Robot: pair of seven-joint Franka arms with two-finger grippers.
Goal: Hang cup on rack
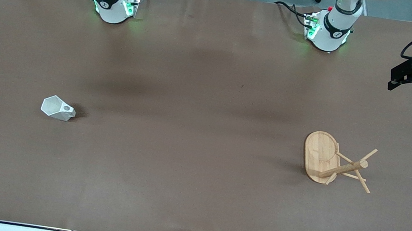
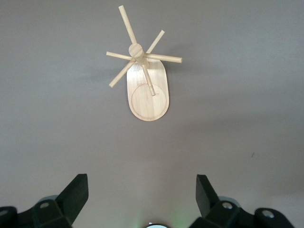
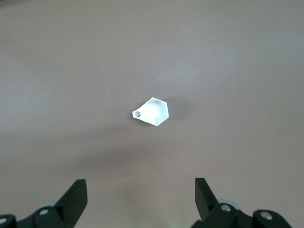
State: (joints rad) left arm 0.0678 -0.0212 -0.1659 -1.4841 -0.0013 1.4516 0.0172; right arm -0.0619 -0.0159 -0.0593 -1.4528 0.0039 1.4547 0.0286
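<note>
Two things sit on the brown desk (image 1: 188, 185), both about equally near the front camera and well apart: the cup (image 1: 58, 108) toward the right arm's end, handle tab with its round hole turned up, and the rack (image 1: 334, 161) toward the left arm's end, post upright on its oval base. You should expect the cup to be light, rigid, smooth and likely to slip or skid, so pinch across two flat facets of its wall and keep the tab free for a peg. Farther off and high up, the right hand (image 3: 140, 197) hangs released over the cup, and the left hand (image 2: 141, 194) waits released over the rack.
</note>
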